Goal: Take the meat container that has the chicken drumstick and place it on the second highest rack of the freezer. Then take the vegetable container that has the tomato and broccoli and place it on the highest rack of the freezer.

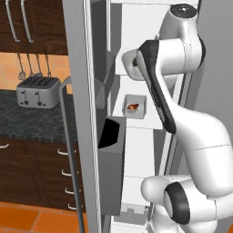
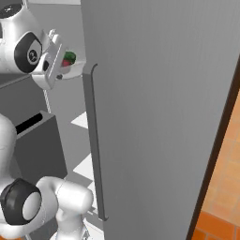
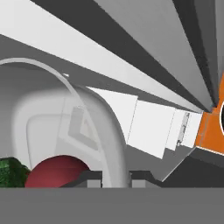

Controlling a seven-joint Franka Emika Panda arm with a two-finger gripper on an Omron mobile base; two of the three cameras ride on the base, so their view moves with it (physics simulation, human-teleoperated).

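My gripper is inside the upper part of the open freezer, shut on the rim of the white vegetable container. The red tomato and the green broccoli lie in the dish. From the right base view the dish shows at the hand, level with the highest rack; whether it rests there I cannot tell. One shelf lower sits the meat container with the chicken drumstick.
The freezer door with its long grey bar handle stands close on the right. A dark door bin hangs on the left door. A toaster sits on the dark counter further left.
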